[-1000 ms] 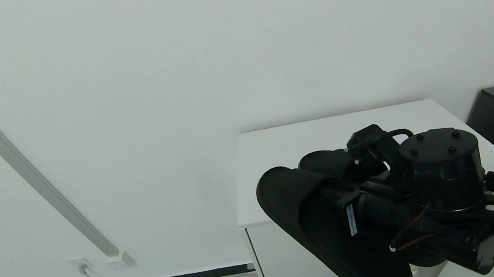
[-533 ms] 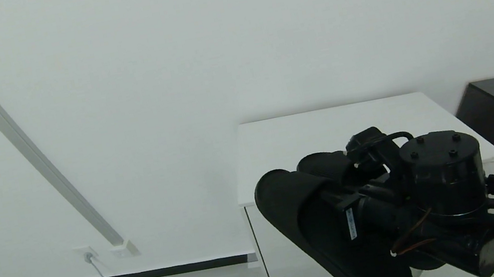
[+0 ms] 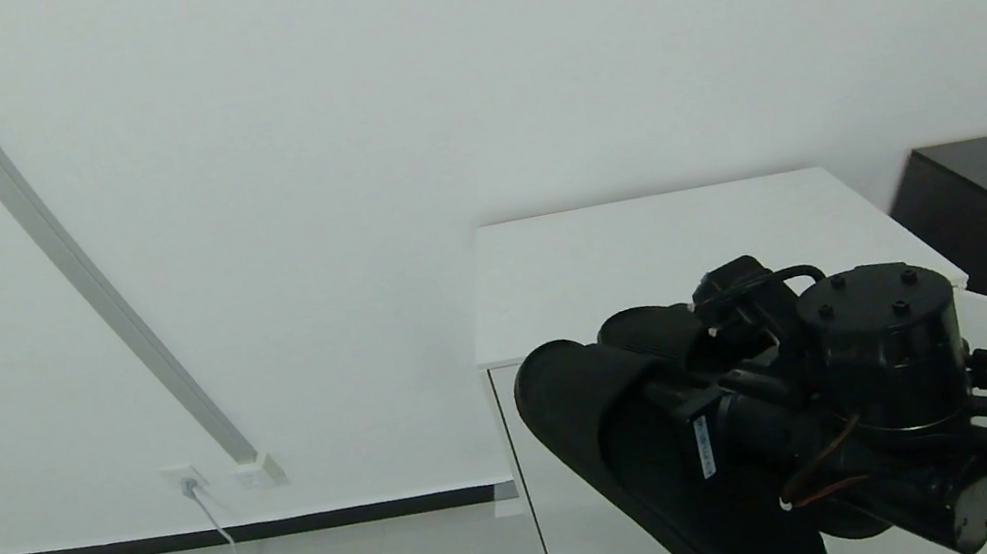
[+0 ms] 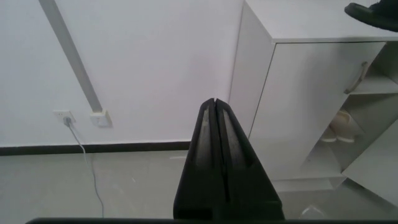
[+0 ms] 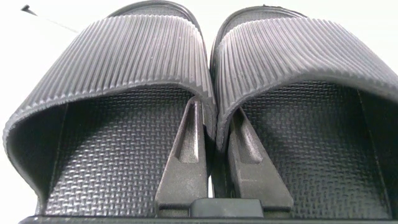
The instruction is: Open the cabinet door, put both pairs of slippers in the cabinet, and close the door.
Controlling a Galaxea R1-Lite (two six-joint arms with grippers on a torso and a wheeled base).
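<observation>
— So, gripping what in the right pincer (image 5: 214,124)?
— Clamps the black slippers (image 5: 143,68) as a pair: one finger slid under each strap, squeezing the two inner walls together. Carried in the air, clear of the floor.
— Lying which way?
— Long axis straight out from the pincer, toes leading, heels back by the wrist, side by side.
— And headed where?
— Towards the white cabinet (image 3: 651,249), just beyond the toes and mostly lower than the pincer. Stands open on the side away from the left arm: shelves on show past the front panel (image 4: 305,112), with a light pair of slippers (image 4: 342,127) already on a lower shelf.
— Calling for what, then?
— Probably a drop to shelf height, then a push forward, toes first. Risks catching a toe on a shelf edge if brought in tilted.
— Any help from the left pincer (image 4: 215,106)?
— Pressed shut on nothing, hanging low, with the cabinet ahead of it and off to its right. Looks farther from the opening than the right, so best left out.
</observation>
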